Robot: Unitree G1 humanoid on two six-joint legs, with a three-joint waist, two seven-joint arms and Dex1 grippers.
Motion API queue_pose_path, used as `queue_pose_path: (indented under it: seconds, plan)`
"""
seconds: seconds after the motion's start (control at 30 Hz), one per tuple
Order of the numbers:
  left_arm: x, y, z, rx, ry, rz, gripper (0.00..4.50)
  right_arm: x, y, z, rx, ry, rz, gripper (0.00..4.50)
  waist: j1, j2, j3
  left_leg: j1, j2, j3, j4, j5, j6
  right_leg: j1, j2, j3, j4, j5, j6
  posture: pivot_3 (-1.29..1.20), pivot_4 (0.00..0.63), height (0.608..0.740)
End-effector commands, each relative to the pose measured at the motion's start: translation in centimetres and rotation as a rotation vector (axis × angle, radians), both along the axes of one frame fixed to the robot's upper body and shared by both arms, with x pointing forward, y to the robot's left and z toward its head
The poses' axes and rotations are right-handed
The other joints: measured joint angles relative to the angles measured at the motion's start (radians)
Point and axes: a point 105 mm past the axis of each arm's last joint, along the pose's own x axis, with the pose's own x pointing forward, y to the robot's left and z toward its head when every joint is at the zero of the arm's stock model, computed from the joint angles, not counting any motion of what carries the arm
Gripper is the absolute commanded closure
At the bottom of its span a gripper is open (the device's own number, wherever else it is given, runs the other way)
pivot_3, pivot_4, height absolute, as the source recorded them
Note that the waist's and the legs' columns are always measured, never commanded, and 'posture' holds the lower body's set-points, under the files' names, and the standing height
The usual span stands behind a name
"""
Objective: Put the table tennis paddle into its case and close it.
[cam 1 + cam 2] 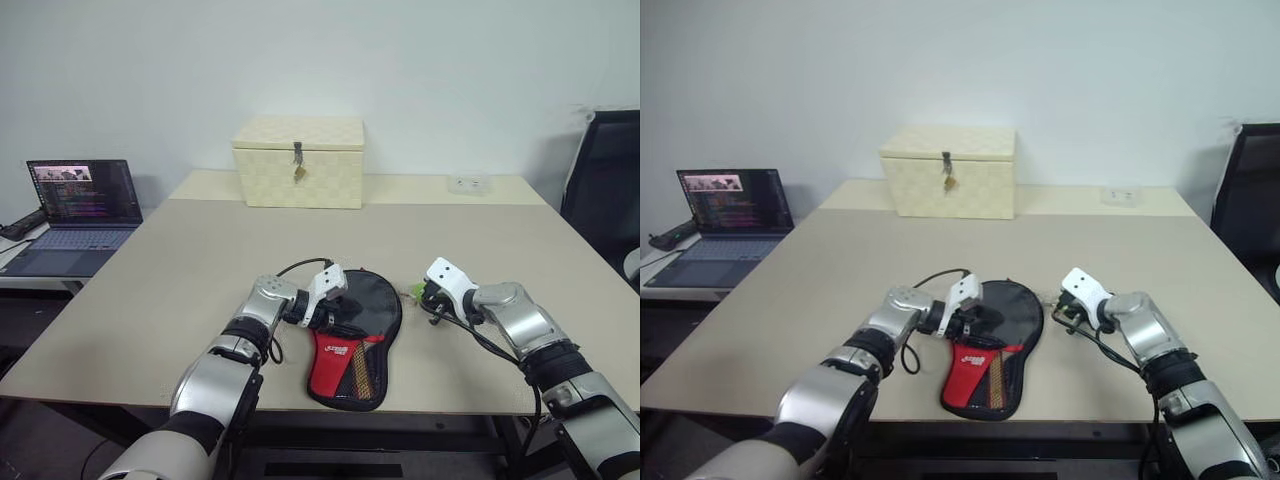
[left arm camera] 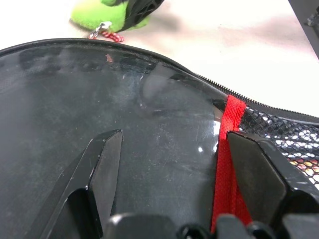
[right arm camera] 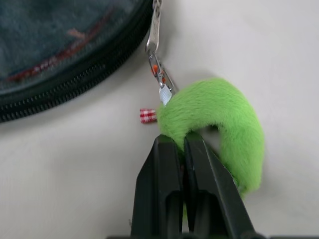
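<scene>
1. The black-and-red paddle-shaped soft fabric case [image 1: 352, 340] lies at the table's near edge, between both arms. It looks light, floppy and likely to slide, so I'd pin it while zipping.
2. The fuzzy green ring [image 3: 219, 124] on the zipper is the best handle: soft and squashy. The right gripper [image 3: 182, 149] is pressed together, pinching it, just right of the case.
3. The left gripper [image 2: 169, 149] is spread over the case's black face.
4. The case looks filled, but I can't tell if the paddle's inside. The cream box with a metal latch [image 1: 298, 160] sits far back, shut.
</scene>
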Motion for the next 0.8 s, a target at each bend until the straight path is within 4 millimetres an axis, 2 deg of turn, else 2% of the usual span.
queue_pose_path:
  seconds: [0.03,0.17,0.33,0.8]
  plan:
    - [-0.7,-0.1,-1.6,0.036,0.053,-0.009,0.87,-1.3,-0.4,1.9,-0.028,-0.033,0.042,4.48,0.001,0.0,0.0,0.0,0.0,0.0,0.0,0.0,0.0,0.0,0.0,0.0,0.0,0.0,0.0,0.0,0.15,0.74]
    - [-0.7,-0.6,-1.8,0.032,0.056,0.0,0.87,-4.5,0.5,2.6,-0.043,-0.006,0.144,4.48,0.002,0.001,0.0,-0.001,-0.001,-0.001,0.0,0.0,0.0,0.0,-0.001,0.0,0.0,-0.001,0.001,0.0,0.15,0.74]
    - [-0.8,-1.3,-2.1,0.027,0.064,0.002,0.87,-8.6,2.0,2.4,-0.043,0.049,0.237,4.48,0.002,0.0,0.0,-0.001,-0.001,-0.002,0.0,0.0,0.0,0.001,-0.002,-0.001,-0.001,-0.003,0.006,0.0,0.15,0.74]
    - [-1.6,-2.0,-3.8,0.076,0.086,-0.019,0.87,-15.6,4.1,1.9,-0.015,0.208,0.396,4.48,0.005,0.0,-0.001,-0.001,-0.001,-0.004,0.0,0.0,0.0,0.003,-0.002,-0.003,-0.005,-0.004,0.007,0.0,0.15,0.74]
